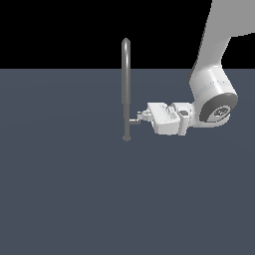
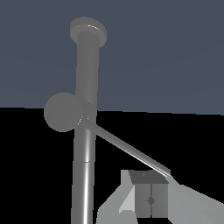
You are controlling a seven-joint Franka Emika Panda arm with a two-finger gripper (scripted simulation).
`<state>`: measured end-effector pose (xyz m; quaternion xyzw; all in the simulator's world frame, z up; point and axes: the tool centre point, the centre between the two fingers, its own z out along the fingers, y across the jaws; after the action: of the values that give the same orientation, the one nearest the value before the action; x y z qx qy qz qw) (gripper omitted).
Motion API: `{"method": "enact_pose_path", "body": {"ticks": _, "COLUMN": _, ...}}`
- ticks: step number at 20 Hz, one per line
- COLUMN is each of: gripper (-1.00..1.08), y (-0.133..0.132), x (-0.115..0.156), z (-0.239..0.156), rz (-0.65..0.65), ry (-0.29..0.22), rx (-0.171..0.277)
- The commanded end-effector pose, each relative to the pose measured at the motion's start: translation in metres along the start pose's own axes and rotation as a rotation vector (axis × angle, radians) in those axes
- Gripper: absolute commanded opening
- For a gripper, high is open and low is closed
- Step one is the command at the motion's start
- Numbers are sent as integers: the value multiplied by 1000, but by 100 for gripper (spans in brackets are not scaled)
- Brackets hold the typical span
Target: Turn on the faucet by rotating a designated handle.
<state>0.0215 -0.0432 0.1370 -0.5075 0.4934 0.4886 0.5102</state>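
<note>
- Faucet (image 1: 126,84): a tall grey tube with an arched top, standing upright on a small round base on the dark grey tabletop (image 1: 64,199), near the middle of the exterior view.
- Handle (image 1: 133,121): a short grey stub off the faucet's lower stem, pointing toward the exterior view's right; in the wrist view it carries on as a thin rod (image 2: 127,148) slanting away from a round knob on the stem.
- My gripper (image 1: 139,117): held level, pointing toward the exterior view's left, its tip at the outer end of the handle. In the wrist view the rod's far end meets the edge of one finger (image 2: 151,197).
- Gripper state: my fingers are pressed together and do not pinch the rod; both fingers show, their tips meeting along a thin seam.
- Open room: flat tabletop lies on every side of the faucet, with nothing else standing on it; my arm (image 1: 214,94) comes in from the exterior view's upper right, well apart from the tall tube.
</note>
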Motion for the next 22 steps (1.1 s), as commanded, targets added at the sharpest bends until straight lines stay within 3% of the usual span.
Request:
{"method": "enact_pose_path", "body": {"ticks": 1, "gripper": -100, "y": 17, "x": 28, "z": 0, "rz": 32, "ry": -1, "rx": 1}}
{"method": "enact_pose_path", "body": {"ticks": 3, "gripper": -100, "y": 20, "x": 33, "z": 0, "rz": 34, "ry": -2, "rx": 1}}
{"method": "enact_pose_path", "body": {"ticks": 4, "gripper": -100, "y": 8, "x": 12, "z": 0, "rz": 2, "ry": -2, "rx": -2}}
{"method": "enact_pose_path", "body": {"ticks": 12, "gripper": -100, "y": 17, "x": 62, "z": 0, "rz": 31, "ry": -2, "rx": 1}}
{"method": "enact_pose_path", "body": {"ticks": 13, "gripper": -100, "y": 17, "x": 62, "z": 0, "rz": 31, "ry": -2, "rx": 1}}
{"method": "enact_pose_path", "body": {"ticks": 14, "gripper": -100, "y": 8, "x": 39, "z": 0, "rz": -4, "ry": -5, "rx": -4}}
{"method": "enact_pose_path", "body": {"ticks": 22, "gripper": -100, "y": 3, "x": 72, "z": 0, "rz": 19, "ry": -3, "rx": -1}}
